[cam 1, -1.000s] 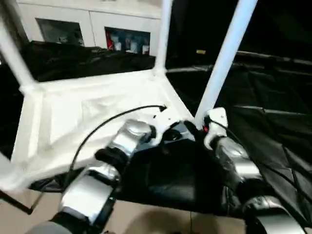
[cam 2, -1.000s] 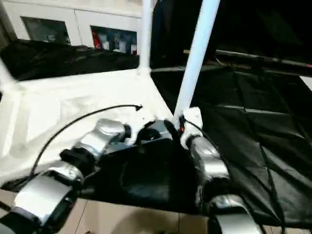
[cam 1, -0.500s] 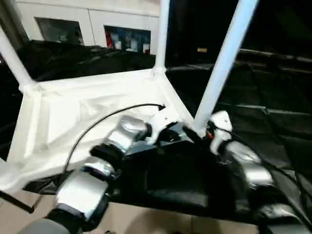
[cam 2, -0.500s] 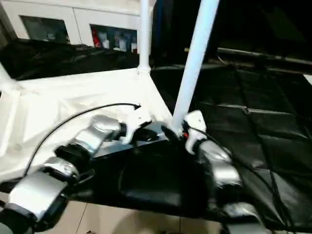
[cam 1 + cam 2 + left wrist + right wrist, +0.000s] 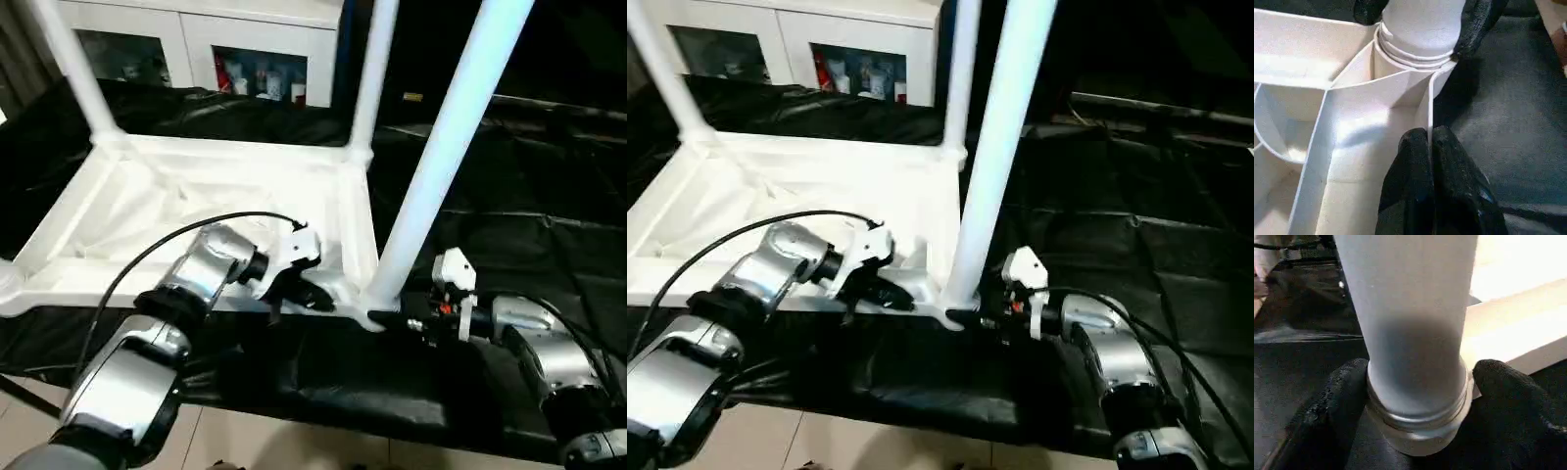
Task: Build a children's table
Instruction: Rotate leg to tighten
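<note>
The white children's table top (image 5: 196, 211) lies upside down on the black-draped work table, ribbed underside up. Three white legs stand in corner sockets: far left leg (image 5: 76, 73), far right leg (image 5: 370, 78), near right leg (image 5: 446, 162). My left gripper (image 5: 1430, 147) is shut on the thin rim wall of the top, just beside the near right socket (image 5: 1410, 73). My right gripper (image 5: 1418, 401) is shut on the base of the near right leg (image 5: 1410, 323), one finger (image 5: 1337, 401) on each side of its ringed collar. From the head, the left gripper (image 5: 304, 292) and right gripper (image 5: 390, 318) flank that corner.
The black cloth (image 5: 549, 225) covers the work table to the right and behind. White cabinets with glass doors (image 5: 260, 73) stand at the back. A black cable (image 5: 167, 250) loops over my left forearm. Pale floor (image 5: 255, 446) shows below the work table's front edge.
The view has shifted. The top's near edge now lies more level across the picture, near right corner closer to me. My right forearm has swung out and reaches the leg's base from the side.
</note>
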`<state>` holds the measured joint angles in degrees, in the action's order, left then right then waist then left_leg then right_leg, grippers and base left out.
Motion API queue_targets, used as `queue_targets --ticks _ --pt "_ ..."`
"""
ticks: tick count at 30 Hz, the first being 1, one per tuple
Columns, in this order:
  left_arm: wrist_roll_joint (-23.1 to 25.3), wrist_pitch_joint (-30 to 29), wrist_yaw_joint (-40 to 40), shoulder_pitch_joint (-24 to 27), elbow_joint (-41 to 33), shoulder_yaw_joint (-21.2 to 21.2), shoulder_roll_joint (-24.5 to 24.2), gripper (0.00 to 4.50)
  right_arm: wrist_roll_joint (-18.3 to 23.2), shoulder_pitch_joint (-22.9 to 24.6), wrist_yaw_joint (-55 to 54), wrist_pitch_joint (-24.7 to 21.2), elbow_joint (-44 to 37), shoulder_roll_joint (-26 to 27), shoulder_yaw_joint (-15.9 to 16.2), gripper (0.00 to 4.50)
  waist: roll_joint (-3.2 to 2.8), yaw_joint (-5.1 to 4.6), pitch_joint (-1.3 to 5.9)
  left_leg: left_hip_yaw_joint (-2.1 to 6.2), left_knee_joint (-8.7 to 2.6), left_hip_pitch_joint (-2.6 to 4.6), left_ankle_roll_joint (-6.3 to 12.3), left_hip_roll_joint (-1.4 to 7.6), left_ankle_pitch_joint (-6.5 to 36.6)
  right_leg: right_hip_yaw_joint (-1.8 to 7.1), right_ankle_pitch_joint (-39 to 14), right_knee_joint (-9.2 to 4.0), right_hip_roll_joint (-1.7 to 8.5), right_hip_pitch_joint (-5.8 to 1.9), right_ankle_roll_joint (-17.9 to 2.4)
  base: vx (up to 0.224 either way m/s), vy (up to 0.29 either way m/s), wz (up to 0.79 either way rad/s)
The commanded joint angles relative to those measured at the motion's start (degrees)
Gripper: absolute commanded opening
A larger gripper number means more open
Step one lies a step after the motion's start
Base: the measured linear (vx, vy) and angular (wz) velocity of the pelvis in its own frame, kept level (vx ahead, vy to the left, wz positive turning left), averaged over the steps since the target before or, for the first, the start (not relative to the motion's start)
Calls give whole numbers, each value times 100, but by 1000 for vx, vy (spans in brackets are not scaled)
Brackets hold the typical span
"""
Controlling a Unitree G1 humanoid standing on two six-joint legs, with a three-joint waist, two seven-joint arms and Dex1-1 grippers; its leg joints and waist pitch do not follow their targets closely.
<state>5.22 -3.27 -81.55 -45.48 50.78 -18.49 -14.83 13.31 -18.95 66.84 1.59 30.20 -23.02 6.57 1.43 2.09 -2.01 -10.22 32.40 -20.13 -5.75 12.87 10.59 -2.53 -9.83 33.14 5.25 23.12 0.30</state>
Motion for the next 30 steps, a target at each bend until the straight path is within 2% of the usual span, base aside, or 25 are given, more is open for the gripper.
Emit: queue_targets --ticks 1,5,6,7,10,11,15,18,21,22,23,24,25,26,27,28,29,30 --pt "42 -107 -356 138 -56 -245 30 0 47 45 49 -102 -93 23 14 375 -18 25 288 -83 -355 -7 488 31 1405 111 -773 -300 160 -307 -1669 0 0 0" --pt "24 -170 -401 196 -180 -251 0 0 121 48 103 -133 -126 63 -7 375 -11 14 300 -78 -348 -16 486 26 1315 113 -714 -289 160 -308 -1658 0 0 0" --pt "20 -187 -397 214 -209 -253 -4 0 114 49 103 -100 -127 70 -2 361 -16 15 301 -78 -349 -12 491 28 1300 112 -691 -289 159 -307 -1664 0 0 0" --pt "9 -226 -391 249 -275 -261 -11 0 125 58 130 -92 -141 94 8 343 9 12 303 -82 -343 -13 507 27 1268 112 -644 -281 156 -306 -1673 0 0 0" --pt "-3 -286 -358 293 -357 -262 -8 0 145 100 141 -114 -202 145 37 338 10 14 300 -82 -343 -22 540 26 1217 111 -636 -277 162 -310 -1670 0 0 0" --pt "0 -292 -349 302 -369 -262 -8 0 149 115 135 -115 -217 155 44 311 12 13 298 -83 -341 -19 544 23 1229 114 -705 -287 163 -304 -1648 0 0 0" --pt "4 -299 -266 347 -419 -246 6 0 151 177 143 -112 -267 183 74 284 20 9 296 -80 -347 -14 515 23 1269 117 -832 -298 163 -299 -1608 0 0 0" --pt "6 -180 83 385 -408 -154 89 0 106 238 8 -122 -274 220 55 273 23 8 300 -79 -342 -12 525 19 1250 121 -806 -298 164 -297 -1599 0 0 0" --pt "13 -83 566 379 -316 -42 238 0 -68 242 -433 98 -101 367 -43 269 26 -8 283 -79 -350 -10 483 13 1369 124 -1028 -330 170 -273 -1528 0 0 0" --pt "14 -78 607 378 -308 -33 251 0 -80 242 -473 126 -85 382 -54 269 34 -11 282 -73 -356 0 435 8 1464 126 -1233 -351 177 -268 -1467 0 0 0" --pt "48 -24 1048 328 -173 41 411 0 -194 196 -970 244 112 547 -148 267 28 -17 279 -70 -363 2 399 8 1522 129 -1401 -367 182 -257 -1407 0 0 0" --pt "71 10 1302 296 -92 80 504 0 -270 162 -1265 236 224 630 -182 267 48 -29 269 -73 -364 -2 379 3 1563 130 -1493 -379 171 -244 -1372 0 0 0" --pt "114 57 1786 236 50 149 690 0 -418 94 -1811 210 451 784 -226 267 45 -37 247 -61 -382 4 311 -6 1718 119 -1857 -415 172 -231 -1255 0 0 0" --pt "152 148 2187 187 165 197 858 0 -566 18 -2370 244 680 926 -278 267 87 -56 261 -46 -386 5 238 -5 1737 115 -2096 -431 182 -225 -1127 0 0 0" --pt "158 166 2249 179 184 203 885 0 -591 6 -2461 250 717 947 -285 267 76 -72 252 -37 -392 -10 203 -13 1738 112 -2194 -428 174 -222 -1075 0 0 0" --pt "193 217 2614 119 296 226 1075 0 -623 -101 -3163 217 972 1148 -458 267 66 -87 250 -27 -396 -21 156 -23 1771 111 -2424 -452 179 -210 -938 0 0 0" --pt "203 200 2777 85 349 239 1167 0 -621 -167 -3504 163 1083 1251 -554 266 70 -90 257 -28 -394 -4 135 -29 1828 112 -2522 -479 180 -200 -863 0 0 0" --pt "209 173 2924 56 393 254 1247 0 -634 -228 -3789 111 1175 1333 -615 266 99 -104 262 -20 -400 -13 134 -32 1813 110 -2531 -477 178 -201 -827 0 0 0"
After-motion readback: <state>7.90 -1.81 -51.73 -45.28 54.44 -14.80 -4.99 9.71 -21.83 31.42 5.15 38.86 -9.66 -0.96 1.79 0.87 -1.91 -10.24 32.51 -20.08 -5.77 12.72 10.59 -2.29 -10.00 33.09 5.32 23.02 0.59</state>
